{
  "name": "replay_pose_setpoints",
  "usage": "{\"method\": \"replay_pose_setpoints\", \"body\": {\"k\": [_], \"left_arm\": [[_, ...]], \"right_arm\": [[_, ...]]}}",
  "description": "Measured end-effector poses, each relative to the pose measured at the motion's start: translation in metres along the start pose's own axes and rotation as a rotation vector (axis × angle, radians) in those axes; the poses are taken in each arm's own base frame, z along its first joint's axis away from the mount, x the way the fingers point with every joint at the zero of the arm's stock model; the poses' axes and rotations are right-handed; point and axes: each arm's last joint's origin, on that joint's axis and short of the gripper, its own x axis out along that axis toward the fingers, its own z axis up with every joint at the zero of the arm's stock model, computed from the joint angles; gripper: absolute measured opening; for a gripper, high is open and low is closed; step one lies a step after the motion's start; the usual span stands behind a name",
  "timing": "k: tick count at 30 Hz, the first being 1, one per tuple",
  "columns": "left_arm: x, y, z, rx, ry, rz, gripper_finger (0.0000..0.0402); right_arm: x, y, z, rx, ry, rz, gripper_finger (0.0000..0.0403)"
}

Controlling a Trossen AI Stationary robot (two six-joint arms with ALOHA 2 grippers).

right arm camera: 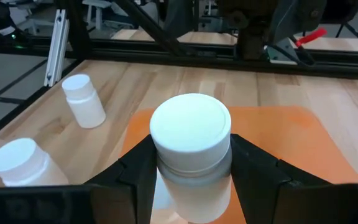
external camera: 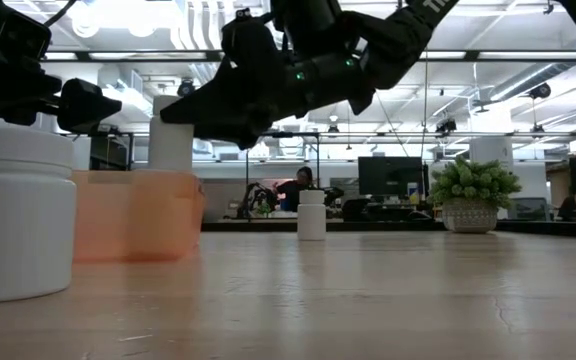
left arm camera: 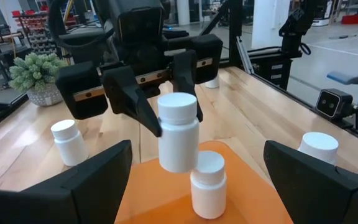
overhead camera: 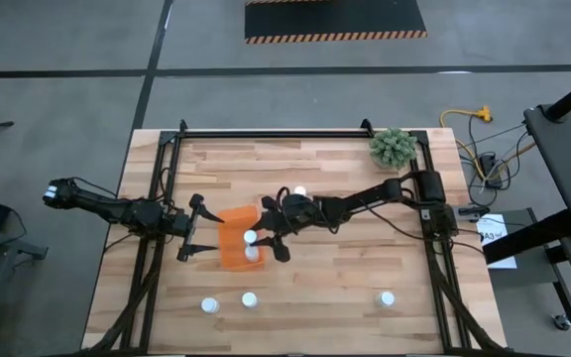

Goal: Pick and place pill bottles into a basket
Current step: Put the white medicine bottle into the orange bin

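Observation:
The orange basket (overhead camera: 232, 230) lies at the table's middle, and one white-capped pill bottle (left arm camera: 208, 184) stands upright in it. My right gripper (overhead camera: 264, 241) is shut on a second pill bottle (left arm camera: 178, 134) above the basket; this bottle also shows in the right wrist view (right arm camera: 190, 155). My left gripper (overhead camera: 188, 230) is open and empty just left of the basket, its fingers (left arm camera: 92, 180) spread wide toward it. Other bottles stand on the table: one on the far side (overhead camera: 299, 190), two near the front left (overhead camera: 209, 305) (overhead camera: 249, 299), one at the front right (overhead camera: 387, 297). My right gripper pinches the bottle's round body (right arm camera: 166, 180) just under its white cap (right arm camera: 190, 124) between its two fingers (left arm camera: 137, 106). The fingers come slanting down from the table's right. The bottle is upright and lifted clear, above the basket's floor (right arm camera: 291, 137) and beside the standing bottle.
A green fuzzy plant in a pot (overhead camera: 393, 147) stands at the far right corner. Black frame rails (overhead camera: 162, 178) run along the table's left, right and far sides. Bare wood (overhead camera: 345, 268) lies between the basket and the front right bottle.

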Motion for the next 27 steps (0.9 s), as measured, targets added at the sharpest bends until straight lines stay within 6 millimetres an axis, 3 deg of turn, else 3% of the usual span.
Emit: {"method": "replay_pose_setpoints", "body": {"k": [8,19,27], "left_arm": [[0.000,0.000,0.000,0.000,0.000,0.000,0.0345],[0.000,0.000,0.000,0.000,0.000,0.000,0.0345],[0.000,0.000,0.000,0.000,0.000,0.000,0.0345]], "right_arm": [[-0.001,-0.003,0.003,-0.019,-0.011,-0.006,0.0156],[-0.009,-0.029,0.003,0.019,-0.023,-0.016,0.0156],[-0.009,-0.030,0.004,0.014,-0.033,-0.006,0.0156]]}}
